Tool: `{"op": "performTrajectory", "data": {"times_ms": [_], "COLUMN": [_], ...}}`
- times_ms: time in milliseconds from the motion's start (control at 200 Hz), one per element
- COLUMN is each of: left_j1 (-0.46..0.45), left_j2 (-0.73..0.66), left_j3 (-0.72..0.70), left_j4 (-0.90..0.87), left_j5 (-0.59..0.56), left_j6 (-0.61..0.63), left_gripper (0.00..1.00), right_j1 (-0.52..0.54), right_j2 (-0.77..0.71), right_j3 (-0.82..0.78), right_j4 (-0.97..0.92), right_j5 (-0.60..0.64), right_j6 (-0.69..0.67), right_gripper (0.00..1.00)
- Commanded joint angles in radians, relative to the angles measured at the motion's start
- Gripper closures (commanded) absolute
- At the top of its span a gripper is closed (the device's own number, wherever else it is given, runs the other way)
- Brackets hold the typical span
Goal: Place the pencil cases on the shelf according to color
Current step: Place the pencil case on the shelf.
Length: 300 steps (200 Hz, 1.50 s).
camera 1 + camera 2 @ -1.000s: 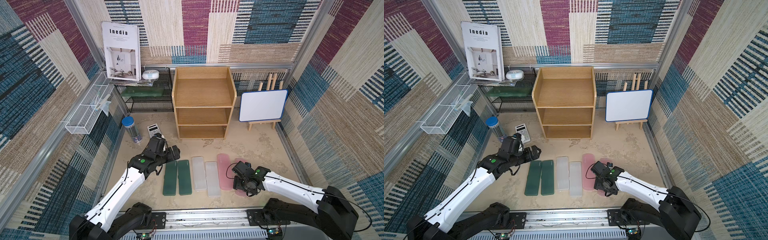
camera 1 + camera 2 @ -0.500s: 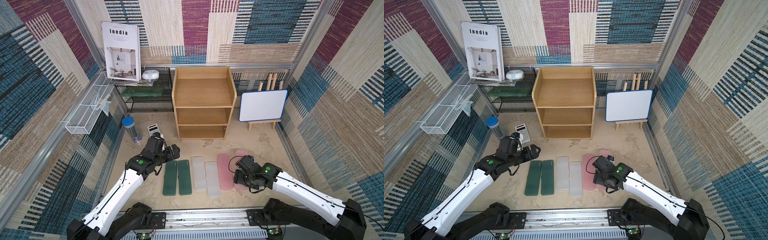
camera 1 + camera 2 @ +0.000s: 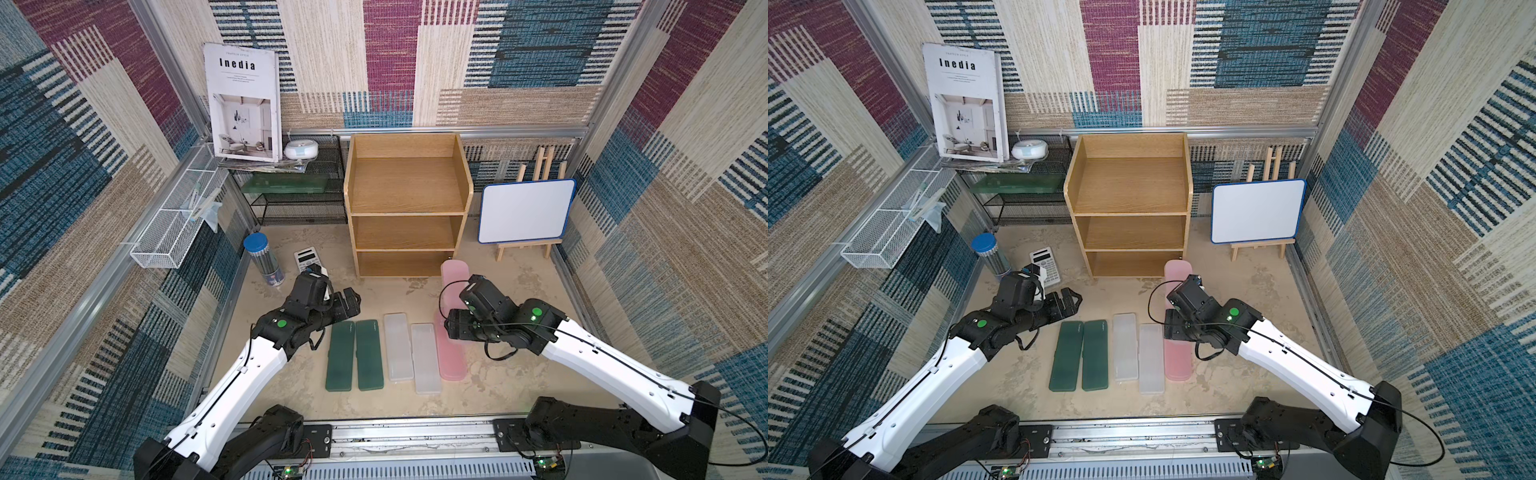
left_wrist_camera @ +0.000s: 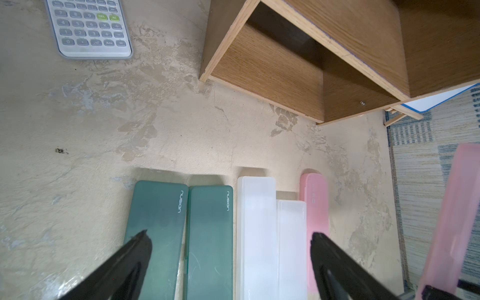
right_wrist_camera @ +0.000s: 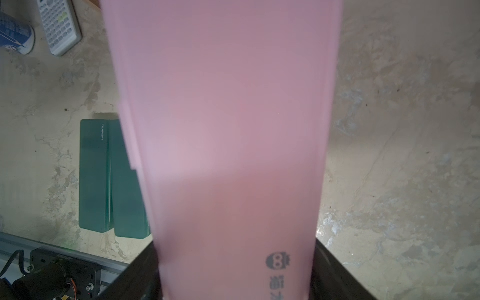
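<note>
My right gripper [image 5: 235, 262] is shut on a pink pencil case [image 3: 454, 272], held clear of the table with its far end near the lower right corner of the wooden shelf [image 3: 409, 183]. The shelf's three tiers hold nothing. On the table lie five cases in a row: two dark green [image 3: 340, 357] [image 3: 369, 355], two frosted white [image 3: 398, 347] [image 3: 426, 361] and one pink [image 3: 452, 363]. My left gripper [image 4: 230, 233] hovers open over the far ends of the green [image 4: 158, 207] and frosted [image 4: 255, 207] cases, gripping nothing.
A grey calculator [image 3: 306, 259] and a blue-lidded pencil tube [image 3: 262, 258] stand left of the shelf. A black wire rack [image 3: 299, 199] with a book is at the back left, a white wire basket [image 3: 178, 224] on the left wall, a whiteboard easel [image 3: 525, 210] to the right.
My right gripper has risen from the right end of the row with the pink case and carried it toward the shelf. The left arm has barely moved.
</note>
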<state>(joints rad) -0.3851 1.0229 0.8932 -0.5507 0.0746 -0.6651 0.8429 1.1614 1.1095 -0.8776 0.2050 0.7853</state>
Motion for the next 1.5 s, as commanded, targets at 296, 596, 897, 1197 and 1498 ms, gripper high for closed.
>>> {"op": "performTrajectory", "data": {"times_ms": [296,596,897,1197,1498], "left_j1": [-0.001,0.000,-0.001,-0.001,0.000], "left_j2": [0.027,0.048,0.079,0.103,0.107], "left_j3": [0.065,0.096,0.115,0.114,0.108], "left_j4": [0.007,0.015,0.020,0.031,0.037], "left_j5": [0.022,0.043,0.065,0.088,0.100], "left_j6": [0.011,0.014,0.022,0.024,0.026], "left_gripper": [0.00,0.00,0.00,0.00,0.00], "right_j1": [-0.015,-0.128,-0.235,-0.252,-0.274], "right_j2": [0.170,0.366,0.549,0.704,0.811], "right_j3": [0.389,0.688,0.902,1.063,1.156], "right_j4": [0.059,0.108,0.162,0.187,0.166], "right_j5": [0.139,0.167,0.180,0.252,0.255], "right_j6": [-0.198,-0.368,-0.445,-0.474,-0.473], "right_gripper": [0.31,0.30,0.30,0.29,0.20]}}
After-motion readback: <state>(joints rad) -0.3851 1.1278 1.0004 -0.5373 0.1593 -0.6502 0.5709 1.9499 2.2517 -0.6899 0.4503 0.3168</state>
